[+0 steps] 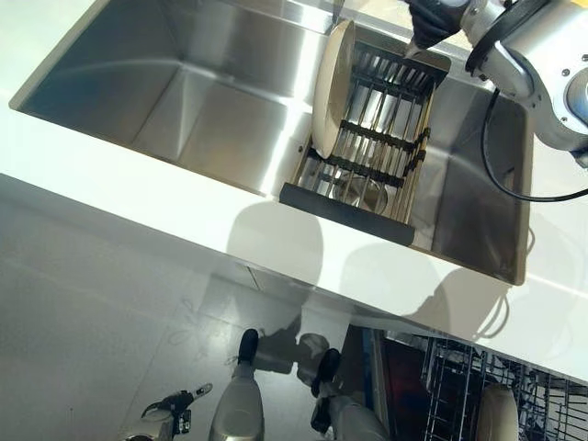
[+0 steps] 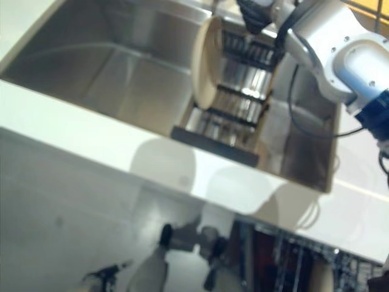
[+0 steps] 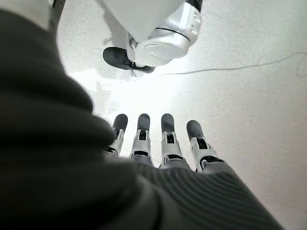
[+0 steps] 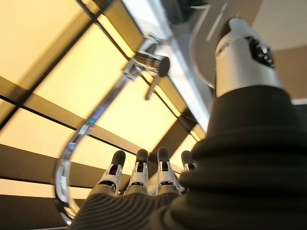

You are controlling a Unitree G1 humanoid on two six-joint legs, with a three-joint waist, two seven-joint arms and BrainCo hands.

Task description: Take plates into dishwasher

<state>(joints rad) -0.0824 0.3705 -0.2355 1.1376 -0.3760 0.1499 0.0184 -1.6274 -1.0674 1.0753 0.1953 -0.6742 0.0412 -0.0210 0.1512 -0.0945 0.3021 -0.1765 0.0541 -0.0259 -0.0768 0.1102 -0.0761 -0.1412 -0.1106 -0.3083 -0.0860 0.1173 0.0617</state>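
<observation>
Steel sink (image 1: 211, 101) set in a white counter (image 1: 119, 193), largest thing in view. A dark-framed drying rack (image 1: 372, 152) sits in the sink's right part. One cream plate (image 1: 329, 90) stands upright on edge at the rack's left side, nothing gripping it. Dishwasher rack (image 1: 459, 381) shows below the counter edge with another pale plate (image 1: 499, 413) in it. Faucet (image 4: 103, 112) curves above the right hand in its wrist view. Right hand (image 4: 139, 175) is up over the rack's far end, fingers straight, empty. Left hand (image 3: 163, 143) hangs low over the floor, fingers straight, empty.
</observation>
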